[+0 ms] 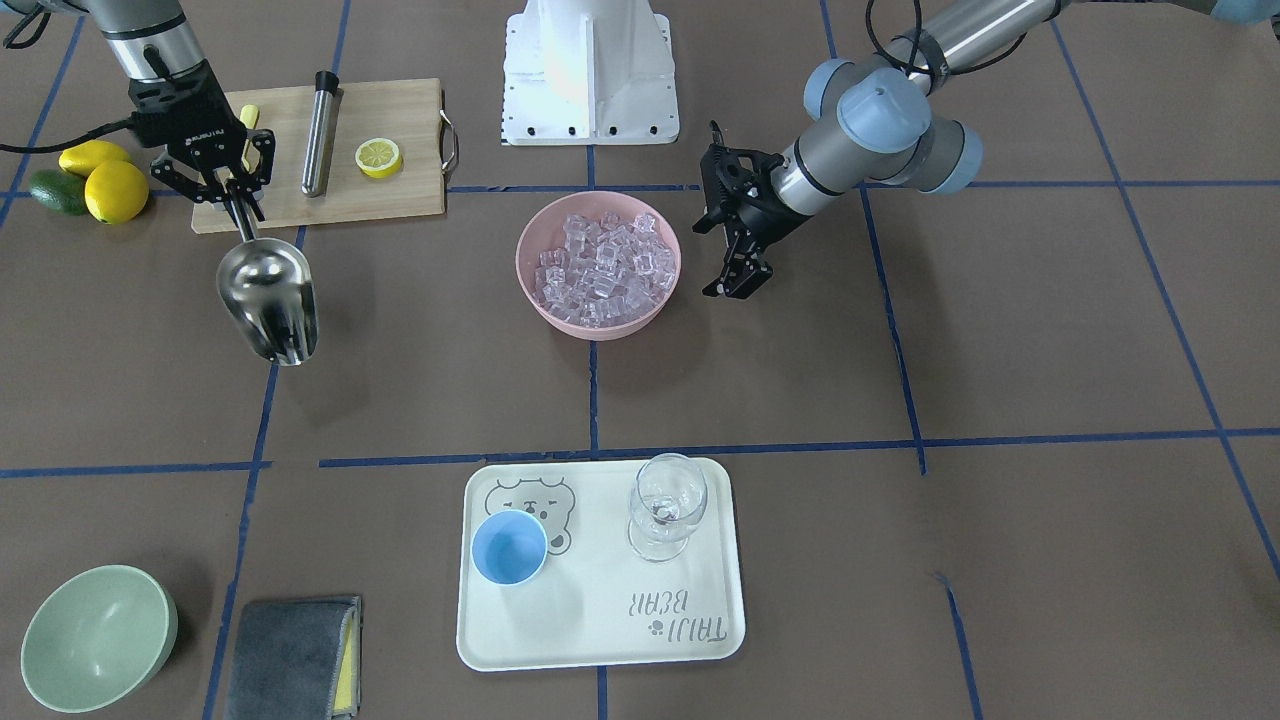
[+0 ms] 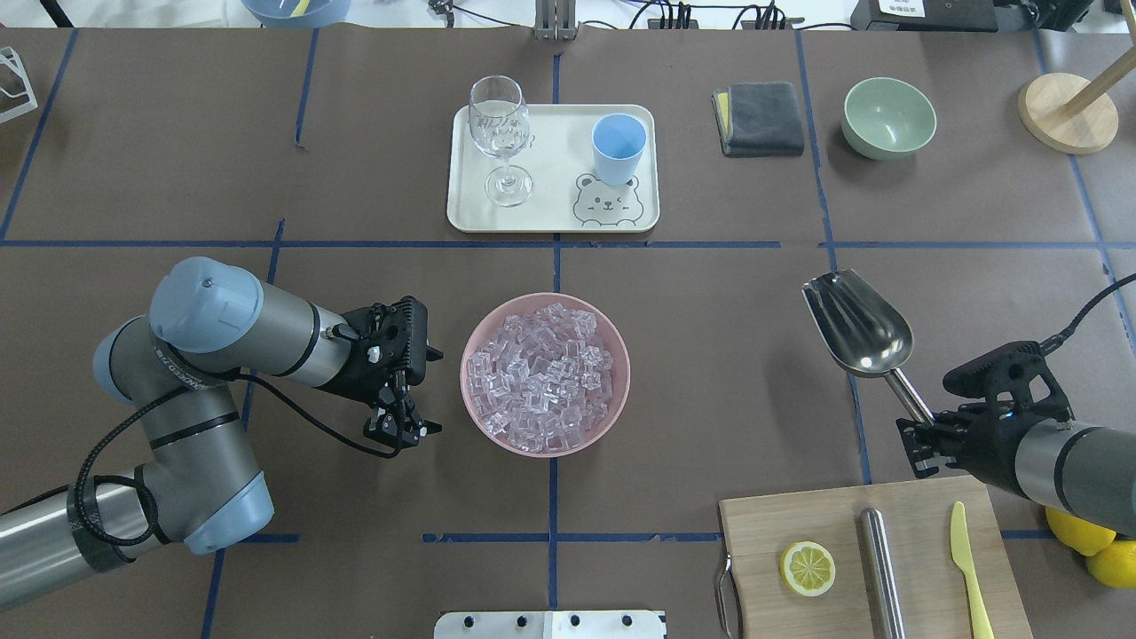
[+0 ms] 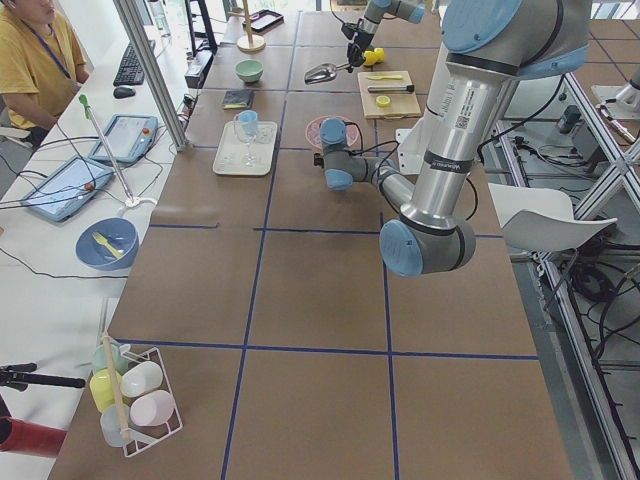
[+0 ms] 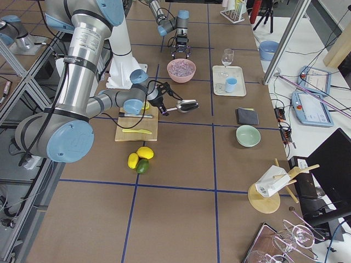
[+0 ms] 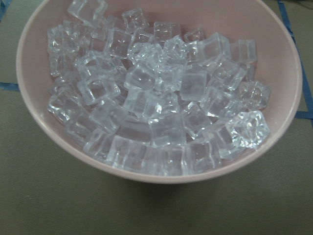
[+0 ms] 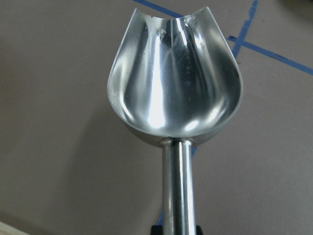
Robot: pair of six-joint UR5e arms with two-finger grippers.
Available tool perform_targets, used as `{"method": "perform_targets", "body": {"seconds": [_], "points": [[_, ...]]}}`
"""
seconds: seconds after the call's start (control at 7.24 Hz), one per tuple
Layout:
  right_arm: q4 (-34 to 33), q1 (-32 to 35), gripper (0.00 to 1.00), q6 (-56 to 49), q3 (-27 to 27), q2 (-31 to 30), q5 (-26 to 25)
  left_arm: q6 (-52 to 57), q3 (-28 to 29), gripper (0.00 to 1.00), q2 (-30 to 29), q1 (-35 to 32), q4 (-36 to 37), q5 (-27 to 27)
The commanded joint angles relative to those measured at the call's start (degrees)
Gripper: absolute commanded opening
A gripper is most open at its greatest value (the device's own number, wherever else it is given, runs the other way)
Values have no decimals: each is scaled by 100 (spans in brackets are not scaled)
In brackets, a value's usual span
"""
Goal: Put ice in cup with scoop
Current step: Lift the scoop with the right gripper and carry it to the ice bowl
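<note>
Step in hand, as judged: the scoop is secured and is to be carried to the ice; no ice is loaded. The right fingers (image 2: 923, 441) are closed on the rod handle of the scoop (image 2: 856, 324), which hangs well apart from the pink bowl (image 2: 465, 377), on the robot's right of it, and appears clear of the surface. The right wrist view shows its trough empty. The ice (image 2: 543, 377) fills the bowl in a heap. The left fingers (image 2: 395, 424) stand spread and grip nothing, just beside the bowl on the robot's left, not touching it. The cup (image 2: 618, 146) stands upright and empty beyond the bowl, away from the robot, on a tray (image 2: 555, 169). The next move calls for swinging the scoop across to the bowl, tipping its mouth down and driving it into the heap; the bowl may slide unless the left fingers brace it.
</note>
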Motion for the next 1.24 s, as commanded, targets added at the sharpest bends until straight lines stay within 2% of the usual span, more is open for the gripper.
{"method": "perform_targets", "body": {"seconds": [0.0,0.14,0.28,0.55,0.69,0.97,1.1], "points": [[-61,33,0,-470,232,387,370,0,10,100,-25,1,-3,-2],[-70,77,0,-478,233,573,755,0,28,100,-25,10,-3,7],[-166,304,0,-644,241,662,1507,0,28,100,-25,1,6,7],[-411,376,0,-1161,259,802,1708,0,37,100,-16,1,6,7],[-1066,411,0,-1582,329,1256,1717,0,89,100,-42,10,-3,7],[-3102,412,0,-1647,514,2659,1717,0,107,100,-42,10,-55,7],[-3764,385,0,-1656,584,3128,1708,0,133,100,-25,10,-125,7]]}}
